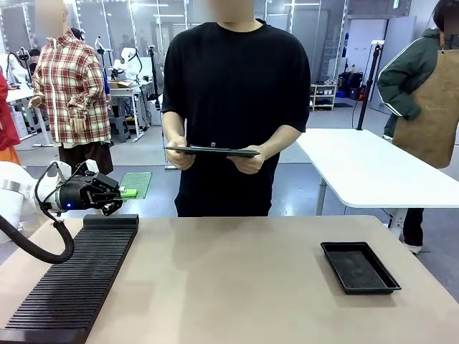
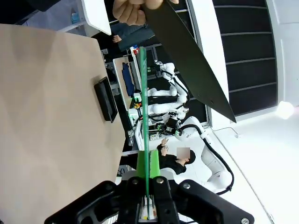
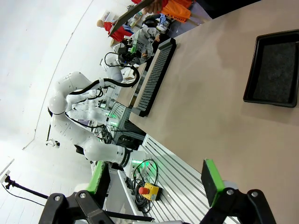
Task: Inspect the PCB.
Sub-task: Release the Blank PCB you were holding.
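A long black ribbed plastic rack (image 1: 72, 279) lies at the table's (image 1: 237, 287) near left corner. Above its far end, the left gripper (image 1: 115, 193) pinches the thin pale green PCB (image 2: 144, 107) edge-on. The right gripper's (image 3: 156, 179) jaws gape wide, empty.

The left hand (image 1: 116, 193) holds the PCB (image 2: 145, 116) near the rack's (image 1: 79, 276) far end, tray (image 1: 358, 266) at right.
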Action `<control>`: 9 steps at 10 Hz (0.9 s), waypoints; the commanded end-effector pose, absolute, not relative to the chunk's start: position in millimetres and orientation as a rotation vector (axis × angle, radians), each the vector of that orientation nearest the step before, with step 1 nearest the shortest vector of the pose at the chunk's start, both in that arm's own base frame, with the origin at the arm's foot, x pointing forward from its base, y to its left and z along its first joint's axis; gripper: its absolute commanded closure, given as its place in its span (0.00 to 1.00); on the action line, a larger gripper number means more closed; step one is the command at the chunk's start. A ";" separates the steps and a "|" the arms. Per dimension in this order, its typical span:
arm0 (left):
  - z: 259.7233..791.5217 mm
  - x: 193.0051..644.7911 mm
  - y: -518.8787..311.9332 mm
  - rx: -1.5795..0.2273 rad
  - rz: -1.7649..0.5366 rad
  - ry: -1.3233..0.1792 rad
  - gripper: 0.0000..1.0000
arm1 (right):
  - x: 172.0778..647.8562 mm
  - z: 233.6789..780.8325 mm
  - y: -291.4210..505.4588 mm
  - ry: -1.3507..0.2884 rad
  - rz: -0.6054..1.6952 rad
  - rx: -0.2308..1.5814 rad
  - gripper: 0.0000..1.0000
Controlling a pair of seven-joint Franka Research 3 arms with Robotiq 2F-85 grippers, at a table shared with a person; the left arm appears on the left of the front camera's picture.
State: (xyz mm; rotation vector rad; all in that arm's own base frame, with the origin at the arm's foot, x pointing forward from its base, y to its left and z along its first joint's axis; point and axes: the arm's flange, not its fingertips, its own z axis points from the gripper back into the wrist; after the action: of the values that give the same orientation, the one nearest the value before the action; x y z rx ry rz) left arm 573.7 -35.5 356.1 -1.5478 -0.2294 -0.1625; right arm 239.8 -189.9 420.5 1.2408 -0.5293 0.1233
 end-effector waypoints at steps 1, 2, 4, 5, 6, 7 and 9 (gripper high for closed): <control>358.9 569.6 -35.8 -1.552 -0.167 -0.231 0.97 | 239.7 421.3 -191.3 -0.541 0.140 1.244 0.00; 358.9 569.6 -35.8 -1.552 -0.167 -0.231 0.97 | 239.7 421.3 -191.3 -0.541 0.140 1.244 0.00; 358.9 569.6 -35.8 -1.552 -0.167 -0.231 0.97 | 239.7 421.3 -191.3 -0.541 0.140 1.244 0.00; 358.9 569.6 -35.8 -1.552 -0.167 -0.231 0.97 | 239.7 421.3 -191.3 -0.541 0.140 1.244 0.00; 358.9 569.6 -35.8 -1.552 -0.167 -0.231 0.97 | 239.7 421.3 -191.3 -0.541 0.140 1.244 0.00; 358.9 569.6 -35.8 -1.552 -0.167 -0.231 0.97 | 239.7 421.3 -191.3 -0.541 0.140 1.244 0.00; 358.9 569.6 -35.8 -1.552 -0.167 -0.231 0.97 | 239.7 421.3 -191.3 -0.541 0.140 1.244 0.00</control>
State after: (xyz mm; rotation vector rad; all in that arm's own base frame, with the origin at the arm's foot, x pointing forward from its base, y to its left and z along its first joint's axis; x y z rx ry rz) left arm 573.6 -35.6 356.2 -1.5482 -0.2292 -0.1630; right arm 239.8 -189.9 420.5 1.2408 -0.5293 0.1233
